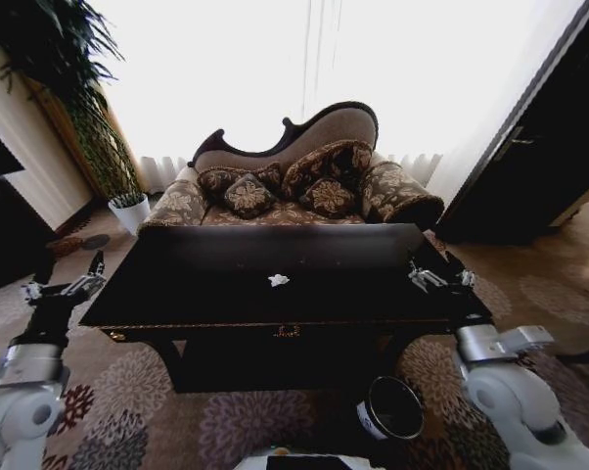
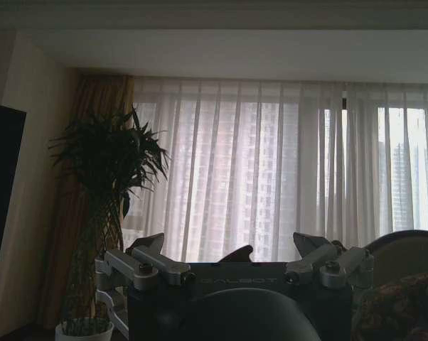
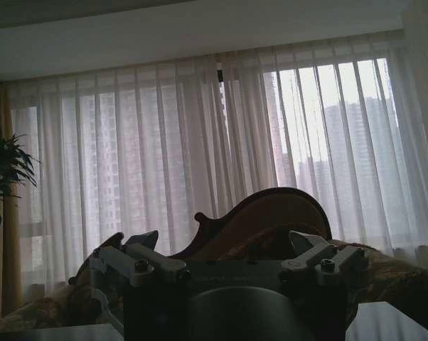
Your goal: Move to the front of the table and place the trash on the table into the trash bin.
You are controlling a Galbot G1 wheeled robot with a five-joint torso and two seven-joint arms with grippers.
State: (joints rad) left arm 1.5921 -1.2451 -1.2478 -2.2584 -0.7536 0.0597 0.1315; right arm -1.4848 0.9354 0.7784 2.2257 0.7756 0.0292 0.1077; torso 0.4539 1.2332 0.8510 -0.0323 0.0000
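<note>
A paper wad [image 1: 278, 280] is lying mid-table [image 1: 177, 294]; both the left gripper [image 1: 65, 287] and right gripper [image 1: 439, 279] are being held open. The bin [image 1: 392, 408] could be knocked underneath.

My left claw [image 2: 228, 249] is hanging with its fingers [image 2: 146, 266] spread wide, pointing at sheer white curtains [image 2: 271, 170]. A tall leafy plant [image 2: 107, 185] in a white pot [image 2: 84, 329] is standing beside a dark screen [image 2: 2, 181].
</note>
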